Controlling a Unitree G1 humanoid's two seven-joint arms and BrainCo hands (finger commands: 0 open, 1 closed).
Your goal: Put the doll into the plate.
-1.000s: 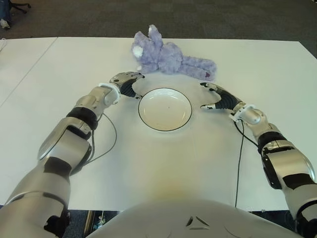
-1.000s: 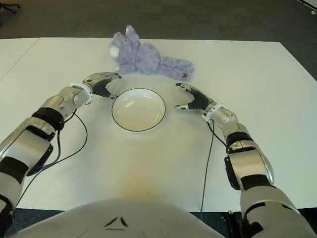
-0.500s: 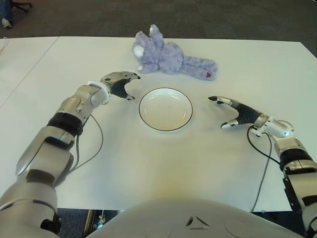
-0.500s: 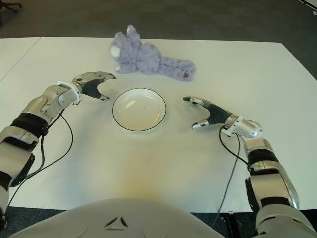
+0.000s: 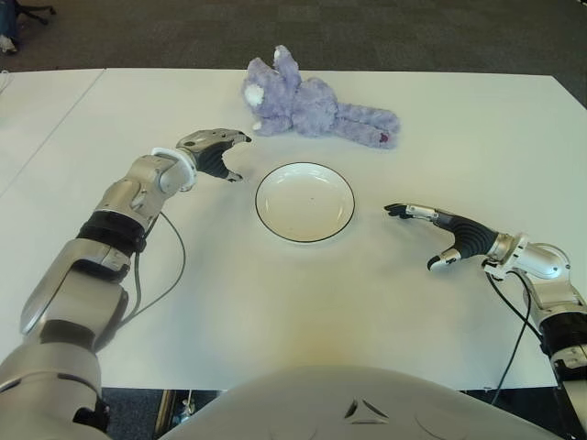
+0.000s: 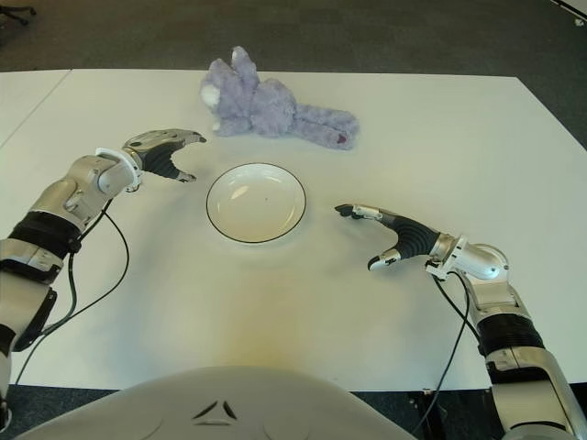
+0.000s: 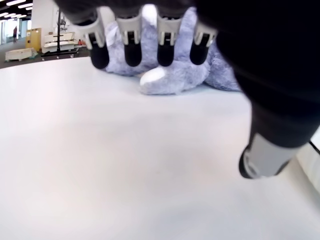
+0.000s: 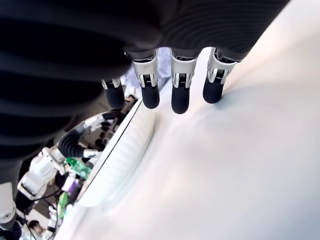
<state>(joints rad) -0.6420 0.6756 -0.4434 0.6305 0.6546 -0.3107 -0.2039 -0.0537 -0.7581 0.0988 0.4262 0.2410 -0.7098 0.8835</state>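
Note:
A purple plush doll (image 5: 312, 107) lies on its side at the far middle of the white table (image 5: 303, 293). Nearer me, an empty white plate (image 5: 304, 202) with a dark rim sits in the middle. My left hand (image 5: 220, 151) hovers left of the plate and short of the doll, fingers spread and holding nothing; the doll (image 7: 170, 70) fills the space beyond its fingertips (image 7: 132, 52). My right hand (image 5: 431, 234) is off to the plate's right, also open and empty, with the plate rim (image 8: 120, 155) seen past its fingers.
Black cables (image 5: 156, 275) trail from both wrists across the table. A seam (image 5: 55, 128) divides the tabletop at the left. Dark carpet (image 5: 413, 37) lies beyond the far edge.
Both hands have drawn back from the plate: the left moved left, and the right swung out to the right and nearer me. The doll and plate have not moved.

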